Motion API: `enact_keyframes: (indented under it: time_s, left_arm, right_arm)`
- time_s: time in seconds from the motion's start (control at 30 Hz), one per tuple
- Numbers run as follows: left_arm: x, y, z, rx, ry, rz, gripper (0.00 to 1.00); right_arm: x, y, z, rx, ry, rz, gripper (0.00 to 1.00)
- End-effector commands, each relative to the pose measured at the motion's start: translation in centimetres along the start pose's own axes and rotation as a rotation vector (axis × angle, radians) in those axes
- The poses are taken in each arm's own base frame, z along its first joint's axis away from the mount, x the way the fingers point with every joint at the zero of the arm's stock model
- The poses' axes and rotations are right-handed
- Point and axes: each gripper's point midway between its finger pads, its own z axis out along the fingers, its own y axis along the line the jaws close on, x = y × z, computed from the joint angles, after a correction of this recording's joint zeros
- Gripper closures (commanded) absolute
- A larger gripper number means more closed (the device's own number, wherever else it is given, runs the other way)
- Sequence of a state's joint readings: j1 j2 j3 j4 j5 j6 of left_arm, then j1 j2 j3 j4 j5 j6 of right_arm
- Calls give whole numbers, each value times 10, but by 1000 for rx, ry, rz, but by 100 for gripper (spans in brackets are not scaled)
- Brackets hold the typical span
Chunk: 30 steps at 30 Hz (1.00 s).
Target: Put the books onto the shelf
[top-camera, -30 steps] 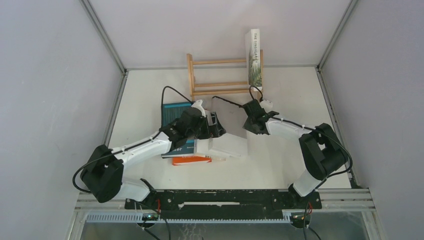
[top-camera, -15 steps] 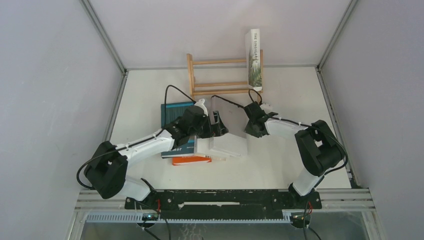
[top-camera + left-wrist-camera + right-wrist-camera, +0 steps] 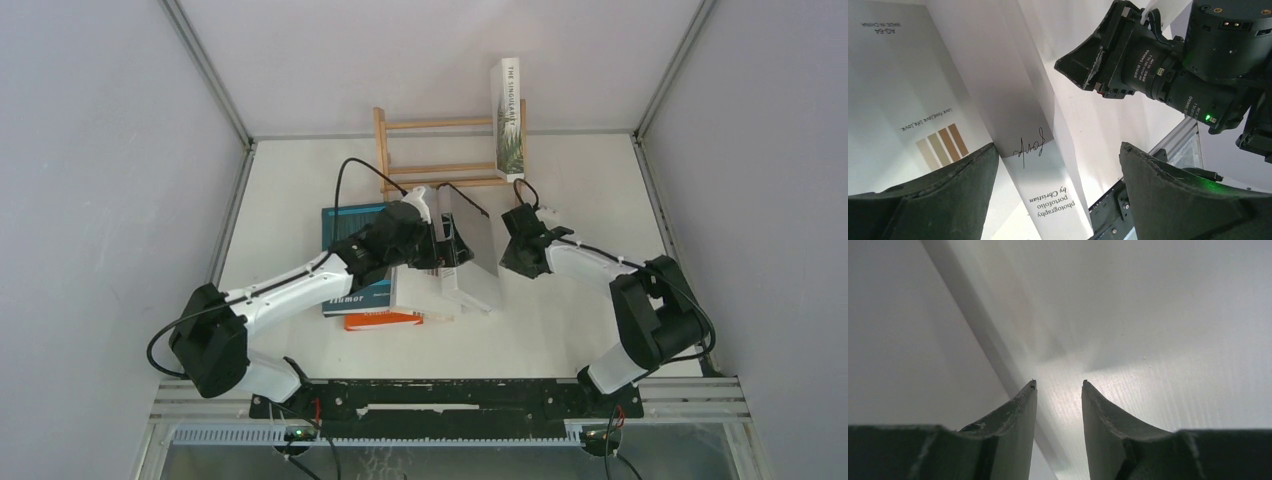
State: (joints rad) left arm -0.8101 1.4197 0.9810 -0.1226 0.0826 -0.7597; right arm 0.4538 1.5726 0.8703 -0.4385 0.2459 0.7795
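Three books lie stacked on the tabletop (image 3: 560,335) left of centre: teal "Humor" book (image 3: 350,228), orange book (image 3: 385,321), white book (image 3: 416,296). Left gripper (image 3: 446,248), jaws spread wide, straddles the grey book (image 3: 472,245), which is tipped up on edge. Right gripper (image 3: 1059,385), jaws slightly parted and empty, sits just beside it. "The Singularity" (image 3: 510,110) stands upright at the shelf's (image 3: 430,168) right end.

White arms (image 3: 290,290), black joints (image 3: 215,345), black cables (image 3: 340,185), dark right gripper (image 3: 1058,385).
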Motion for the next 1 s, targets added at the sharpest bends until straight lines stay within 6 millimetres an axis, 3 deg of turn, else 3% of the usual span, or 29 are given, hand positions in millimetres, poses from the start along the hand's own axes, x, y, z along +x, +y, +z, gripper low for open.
enact_keyframes:
  time_s: [0.0, 0.8, 0.9, 0.97]
  left_arm:
    - [-27, -38, -14, 81, -65, 23, 7]
    - [-46, -91, 4, 157, -70, 65, 6]
    - [-49, -82, -3, 108, -90, 88, 6]
    - [-46, -66, -11, 52, -102, 102, 6]
  right_arm:
    - [-16, -1, -15, -18, -60, -8, 54]
    - [-31, -8, -33, -49, -84, 1, 52]
    - [-32, -10, -34, -47, -88, -10, 53]
    - [-35, -10, -37, -52, -101, -19, 53]
